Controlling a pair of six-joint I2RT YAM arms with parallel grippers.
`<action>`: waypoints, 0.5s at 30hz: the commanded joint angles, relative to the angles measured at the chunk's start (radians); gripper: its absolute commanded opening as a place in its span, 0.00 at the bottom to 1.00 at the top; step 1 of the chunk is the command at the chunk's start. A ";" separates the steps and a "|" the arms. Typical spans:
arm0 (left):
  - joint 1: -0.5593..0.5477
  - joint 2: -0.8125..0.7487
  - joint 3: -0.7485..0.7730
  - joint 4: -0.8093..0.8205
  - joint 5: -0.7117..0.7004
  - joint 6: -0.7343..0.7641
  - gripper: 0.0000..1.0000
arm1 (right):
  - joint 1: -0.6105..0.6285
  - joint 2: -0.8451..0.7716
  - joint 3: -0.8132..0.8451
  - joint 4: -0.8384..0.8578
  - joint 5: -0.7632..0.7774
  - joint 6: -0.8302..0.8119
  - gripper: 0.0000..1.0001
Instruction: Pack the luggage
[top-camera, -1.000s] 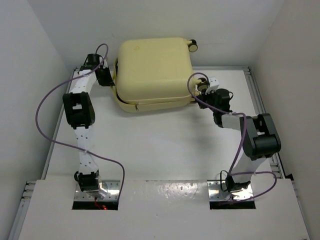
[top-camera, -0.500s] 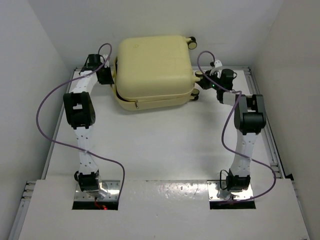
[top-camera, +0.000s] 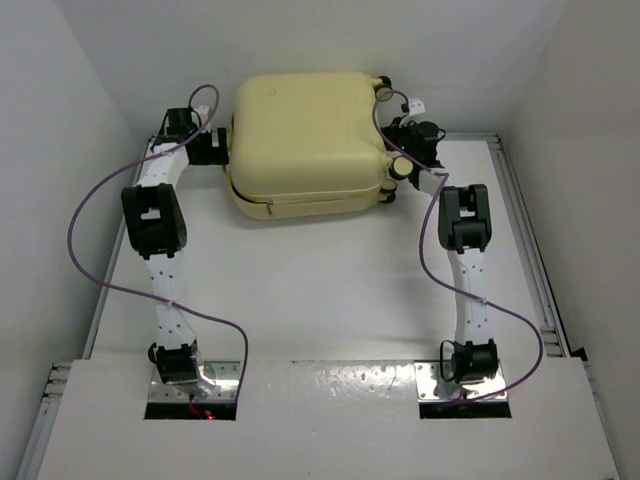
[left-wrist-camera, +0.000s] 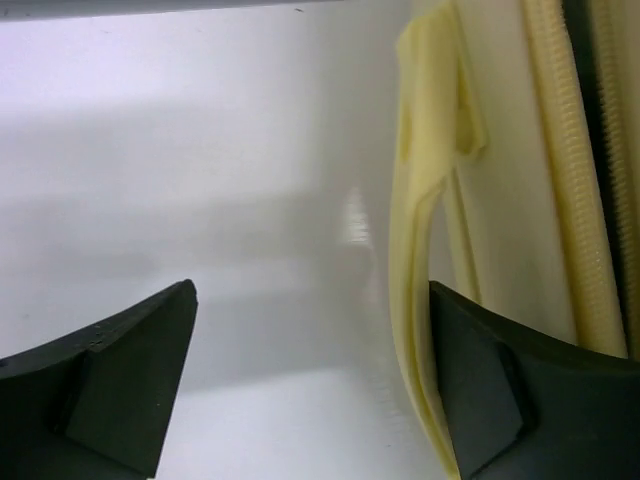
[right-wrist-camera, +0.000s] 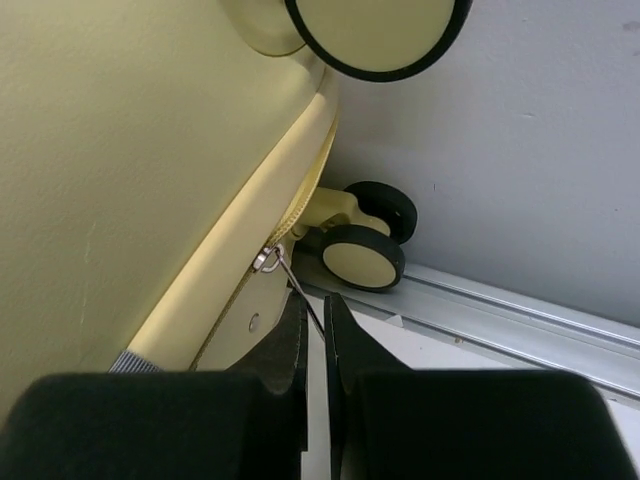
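Note:
The luggage (top-camera: 305, 140), a pale cream-yellow hard-shell case, lies with its lid down at the back of the table. My left gripper (top-camera: 213, 148) is by its left side. In the left wrist view the left gripper (left-wrist-camera: 312, 300) stands wide open with bare table and a cream flap between the fingers; its right finger (left-wrist-camera: 500, 390) lies close to that flap (left-wrist-camera: 420, 200) on the luggage's edge (left-wrist-camera: 500, 150). My right gripper (top-camera: 402, 152) is at the case's back right corner. In the right wrist view the right gripper (right-wrist-camera: 322, 305) is shut on the thin metal zipper pull (right-wrist-camera: 295, 280), below the shell (right-wrist-camera: 130, 150) and beside two wheels (right-wrist-camera: 365, 255).
White walls close in on the left, back and right. A metal rail (right-wrist-camera: 500, 320) runs along the table's back edge, just beyond the wheels. Purple cables (top-camera: 75, 230) loop off both arms.
My right arm has swung from the luggage's front right round to its back right corner, still shut. My left gripper has opened and drawn slightly away from the case.

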 joint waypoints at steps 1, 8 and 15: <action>0.074 -0.117 -0.006 0.085 -0.005 0.030 0.99 | -0.097 -0.052 -0.055 0.084 0.339 -0.045 0.00; 0.074 -0.287 -0.028 0.201 0.033 -0.127 0.99 | -0.013 -0.234 -0.378 0.240 0.195 -0.063 0.00; 0.151 -0.465 -0.115 0.187 0.028 -0.171 0.99 | 0.105 -0.398 -0.622 0.380 0.046 -0.072 0.00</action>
